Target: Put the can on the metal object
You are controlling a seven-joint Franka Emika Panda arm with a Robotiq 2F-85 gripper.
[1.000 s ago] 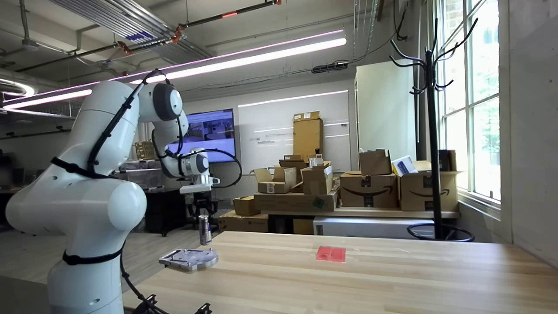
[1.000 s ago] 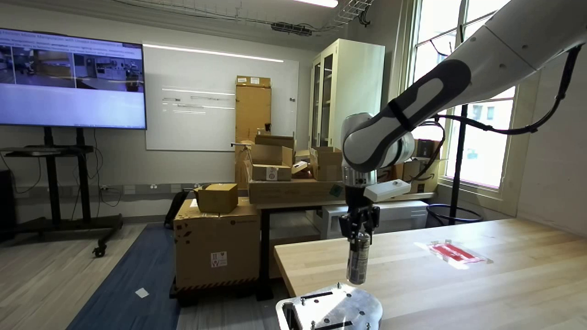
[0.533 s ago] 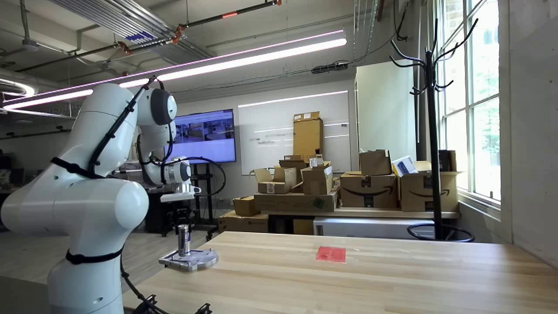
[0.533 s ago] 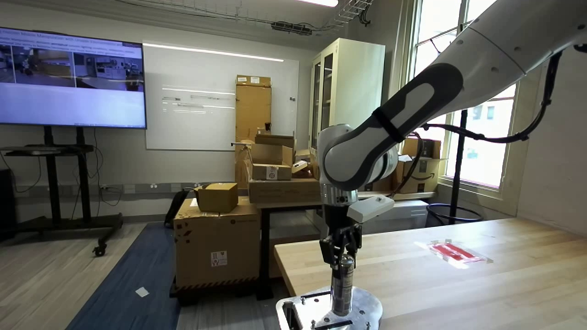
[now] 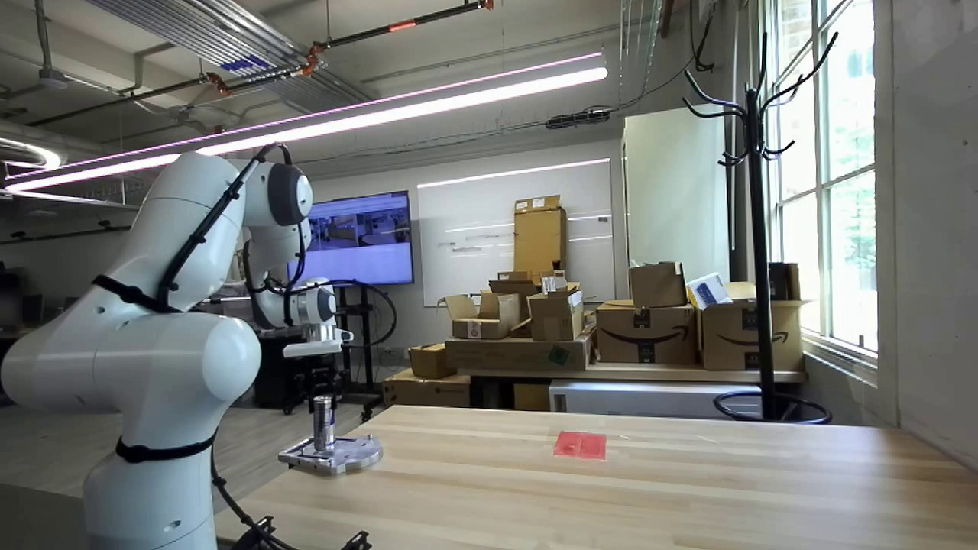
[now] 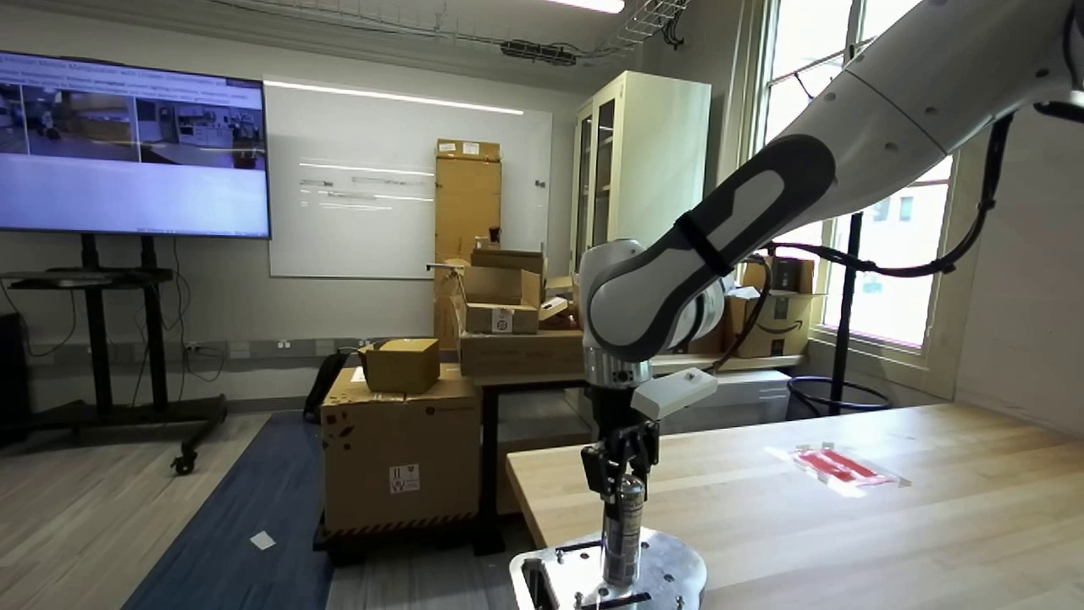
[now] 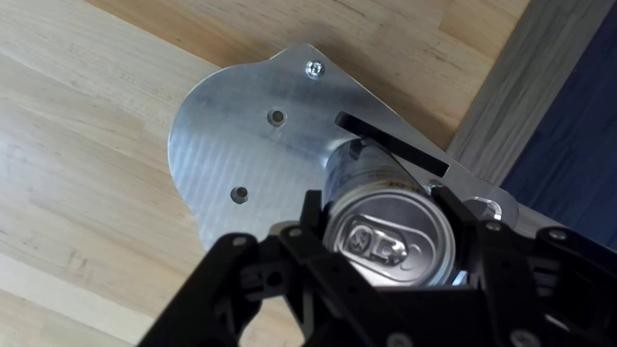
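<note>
A black gripper [image 7: 383, 212] pinches a slim grey can [image 6: 623, 535] from 2 sides near its top, likely to leave the base free for setting down. The can is nearly upright, on or just above the silvery metal plate [image 7: 226, 149]; contact is unclear.

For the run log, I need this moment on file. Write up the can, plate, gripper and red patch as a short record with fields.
can: upright, over the plate; whether its base fully touches cannot be told
plate: silvery, drilled and slotted, on the table, seeming to overhang its edge
gripper: closed on the can, near its top
red patch: flat on the table, apart from the plate
task status: can lined up over the plate, not yet released
</note>
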